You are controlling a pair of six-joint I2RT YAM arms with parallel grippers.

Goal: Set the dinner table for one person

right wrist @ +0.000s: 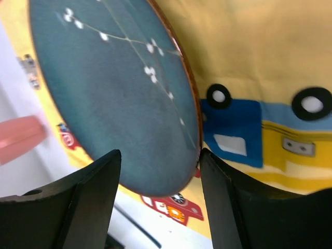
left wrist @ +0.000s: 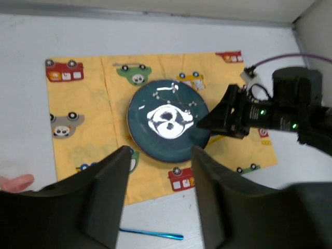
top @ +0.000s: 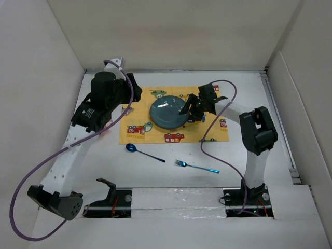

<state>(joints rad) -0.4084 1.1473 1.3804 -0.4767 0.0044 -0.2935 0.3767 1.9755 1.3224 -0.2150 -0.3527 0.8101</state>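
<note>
Top external view, with both wrist views. We label the desk, the white surface that fills the floor of the enclosure and carries everything else. On its far half lies the placemat, and on the placemat, flat and near the middle, the plate. The plate holds nothing; the white marks on it are a printed sprig and glare. The right tool sits low at the plate's right rim. In its wrist view we see its fingers spread, with the rim running between them and nothing pinched. The left tool hangs high, left of the plate and looking down on it, its fingers likewise spread and holding nothing.

Two pieces lie off the placemat, on bare desk between it and the arm bases: the spoon and the fork. We judge the plate step still under way and the cutlery not yet begun. The relation that would govern a move to the cutlery is this: the fork lies toward the near edge from the right tool, just past the placemat's near border. Its long axis runs roughly left to right, tines left and handle right, and the right arm is the nearer. The spoon lies likewise, bowl left and handle slanting right, closer to the left arm. Either tool would have to set its jaws across the handle
</note>
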